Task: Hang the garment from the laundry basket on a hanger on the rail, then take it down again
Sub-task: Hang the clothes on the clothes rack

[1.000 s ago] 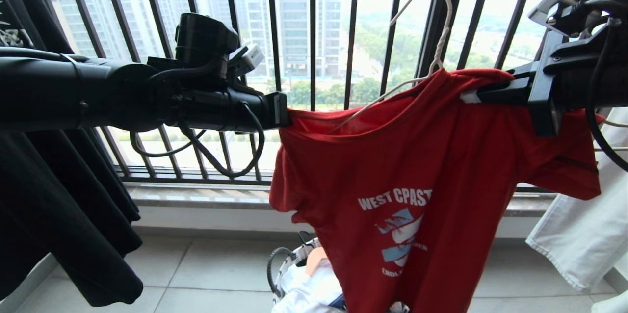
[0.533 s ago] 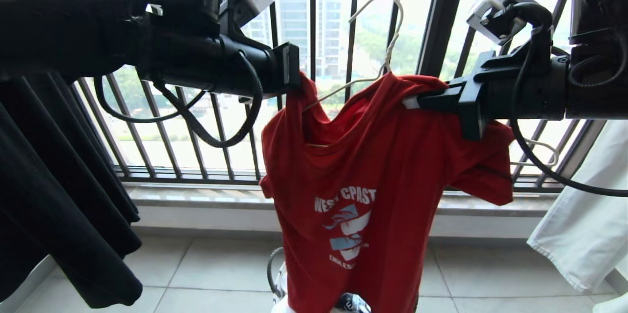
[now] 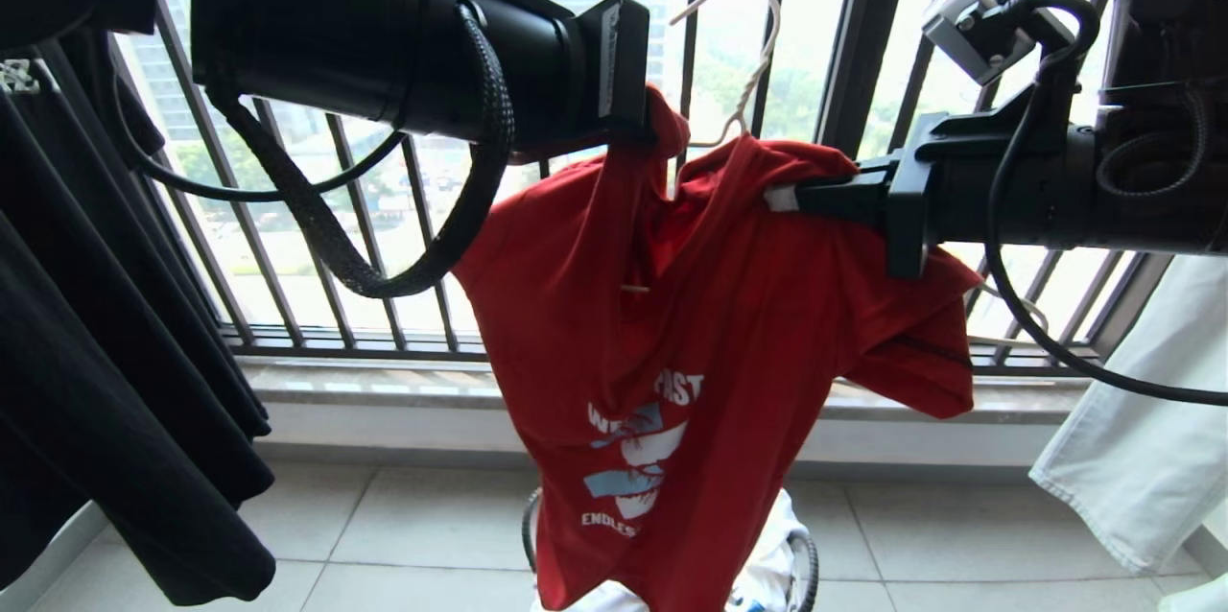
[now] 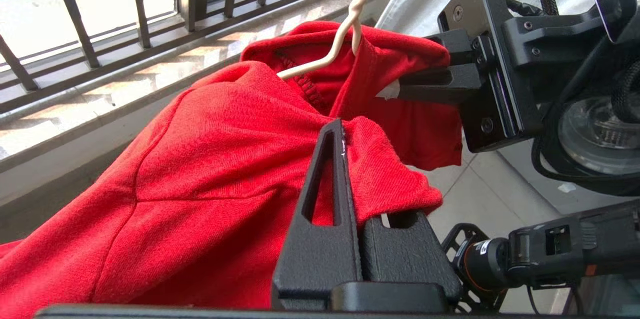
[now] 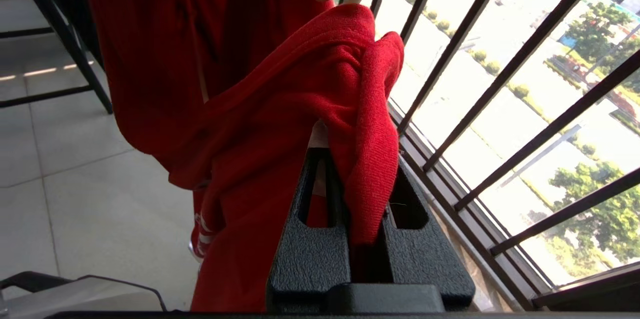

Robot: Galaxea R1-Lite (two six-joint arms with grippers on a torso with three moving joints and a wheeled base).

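Two pincers carry the shirt (image 3: 691, 305) in the air before the window railing (image 3: 844, 56), above the basket (image 3: 801, 574) on the floor. The hanger (image 3: 743, 65) is threaded through the neck opening, its hook standing up between the two grips and free of any support; the rail is not in view, so its direction from the hook cannot be told. The left pincer (image 3: 645, 128) is clamped shut on a bunch of cloth just left of the hanger's neck and sits higher; the right pincer (image 3: 782, 200) is closed on the other shoulder, lower, so the shoulder line is tilted. The hook is judged nearer the left pincer, and levelling would be needed before hooking.
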